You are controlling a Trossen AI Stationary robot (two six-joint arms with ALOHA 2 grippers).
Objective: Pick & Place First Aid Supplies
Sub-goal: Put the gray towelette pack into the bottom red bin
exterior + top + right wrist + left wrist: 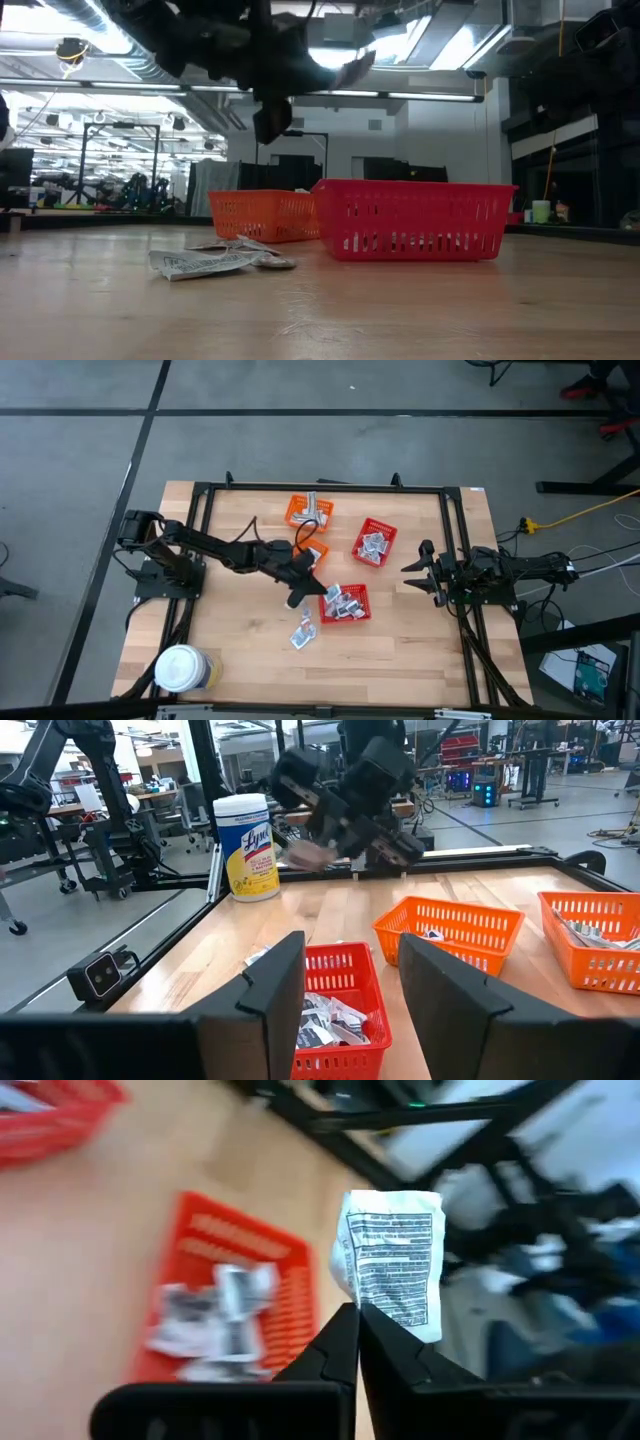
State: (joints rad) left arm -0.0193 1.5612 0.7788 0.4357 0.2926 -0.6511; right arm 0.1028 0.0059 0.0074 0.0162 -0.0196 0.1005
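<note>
Over the middle of the table, the left gripper (357,1315) is up in the air with its jaws pinched tight on a white sachet (390,1265), printed side facing its wrist camera. From above it hangs between the orange baskets and the red basket (343,603) nearest the front edge, so my guess is it's mid-carry toward one of them; which one, I can't tell.

Progress looks decent. That red basket already has a heap of packets, the second red basket (375,543) holds a bunch too, and the far orange basket (308,510) has a few. What's left on the wood, as far as I can see, is a small cluster of loose sachets (304,632) just to the left of the near red basket, plus the one in the air.

Over at the right edge of the table, the right gripper (416,570) just waits, fingers spread apart and empty. The wipes jar (182,669) sits off in the front left corner.
</note>
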